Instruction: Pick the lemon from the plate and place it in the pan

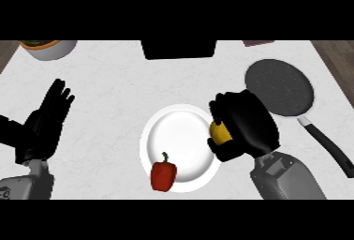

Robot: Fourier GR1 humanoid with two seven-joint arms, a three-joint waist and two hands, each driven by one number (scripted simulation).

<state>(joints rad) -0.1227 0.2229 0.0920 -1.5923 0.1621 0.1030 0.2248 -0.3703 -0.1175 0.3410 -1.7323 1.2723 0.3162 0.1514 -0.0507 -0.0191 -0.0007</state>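
The pan (278, 86) sits at two o'clock, the plate (176, 136) at centre. The left hand (45, 124) rests spread at nine o'clock; the right hand (245, 124) curls round the lemon (220, 133) at the plate's three o'clock rim.

- A single view looks from the robot's head, steeply down onto the white tabletop (110, 79).
- It sits close: the plate (181, 133) lies near the middle and the pan (278, 86) at the upper right.
- The left hand (45, 122) and right hand (245, 124) show above the lower edge, which cuts off the forearms.
- The top edge crops a bowl (47, 48) and a black object (178, 49).
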